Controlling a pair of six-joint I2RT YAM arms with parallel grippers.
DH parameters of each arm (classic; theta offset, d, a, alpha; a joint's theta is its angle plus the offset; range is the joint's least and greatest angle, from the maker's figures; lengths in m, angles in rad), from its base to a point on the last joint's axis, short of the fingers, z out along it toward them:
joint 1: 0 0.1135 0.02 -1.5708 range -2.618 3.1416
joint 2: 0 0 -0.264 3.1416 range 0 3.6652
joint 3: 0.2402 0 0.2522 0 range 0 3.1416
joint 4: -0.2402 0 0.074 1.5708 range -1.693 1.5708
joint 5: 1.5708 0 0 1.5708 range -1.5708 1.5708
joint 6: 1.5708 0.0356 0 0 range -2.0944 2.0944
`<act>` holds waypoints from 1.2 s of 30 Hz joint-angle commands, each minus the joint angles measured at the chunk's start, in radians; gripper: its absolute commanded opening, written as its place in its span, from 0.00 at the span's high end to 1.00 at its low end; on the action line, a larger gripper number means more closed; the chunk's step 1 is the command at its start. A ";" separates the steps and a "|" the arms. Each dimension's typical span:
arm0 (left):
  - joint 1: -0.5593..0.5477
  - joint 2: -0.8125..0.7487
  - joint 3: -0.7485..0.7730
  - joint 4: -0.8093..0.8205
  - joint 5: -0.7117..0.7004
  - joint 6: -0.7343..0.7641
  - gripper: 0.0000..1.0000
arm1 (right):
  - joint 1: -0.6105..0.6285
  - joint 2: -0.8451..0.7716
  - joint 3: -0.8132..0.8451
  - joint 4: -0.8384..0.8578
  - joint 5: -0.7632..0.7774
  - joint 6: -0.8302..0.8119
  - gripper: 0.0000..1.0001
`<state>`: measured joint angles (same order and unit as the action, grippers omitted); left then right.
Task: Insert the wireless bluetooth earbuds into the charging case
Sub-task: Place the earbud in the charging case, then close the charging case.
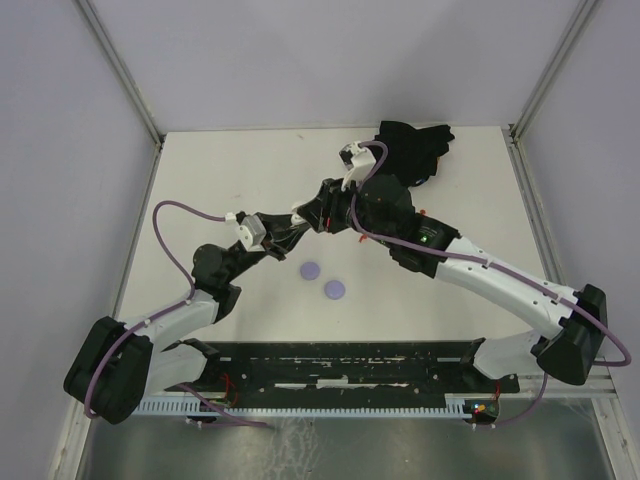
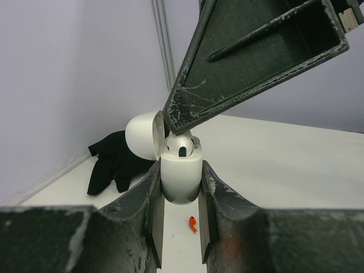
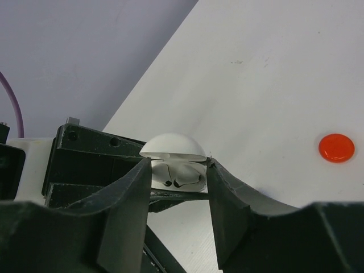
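My left gripper (image 2: pixel 181 170) is shut on the white charging case (image 2: pixel 181 181) and holds it upright above the table, with its lid (image 2: pixel 142 135) swung open. White earbuds (image 3: pixel 176 175) sit in the case's sockets. My right gripper (image 3: pixel 179 170) hovers just over the case's open top, jaws apart and empty, one finger (image 2: pixel 250 57) angling down to the lid hinge. A red earbud (image 2: pixel 193 224) lies on the table under the case. In the top view both grippers meet mid-table, the left (image 1: pixel 300 222) and the right (image 1: pixel 322 208). No lavender earbud is in view.
Two round lavender discs (image 1: pixel 309 270) (image 1: pixel 334 289) lie just in front of the grippers. A red disc (image 3: pixel 336 148) lies on the table. A black cloth (image 1: pixel 415 150) is bunched at the far edge and also shows in the left wrist view (image 2: pixel 114 162).
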<state>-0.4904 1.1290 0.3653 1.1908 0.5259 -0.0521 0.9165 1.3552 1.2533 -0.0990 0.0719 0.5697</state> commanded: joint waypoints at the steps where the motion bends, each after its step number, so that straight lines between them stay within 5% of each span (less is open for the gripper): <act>1: -0.005 -0.024 0.007 0.069 -0.009 -0.014 0.97 | 0.010 -0.051 0.021 -0.006 0.039 -0.034 0.46; 8: -0.006 -0.022 0.021 0.033 0.026 -0.013 0.97 | -0.021 -0.082 0.107 -0.143 -0.038 -0.212 0.27; 13: -0.005 -0.018 0.040 -0.002 0.077 -0.021 0.97 | -0.135 -0.067 0.163 -0.205 -0.321 -0.269 0.17; 21: -0.005 -0.011 0.062 -0.025 0.175 -0.035 0.97 | -0.202 0.030 0.255 -0.271 -0.651 -0.330 0.12; 36: -0.008 -0.004 0.087 -0.091 0.148 -0.034 0.97 | -0.206 0.152 0.299 -0.320 -0.846 -0.375 0.09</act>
<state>-0.4946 1.1255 0.4015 1.1213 0.6907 -0.0631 0.7155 1.5261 1.4963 -0.4107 -0.6937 0.2367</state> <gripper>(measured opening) 0.315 0.911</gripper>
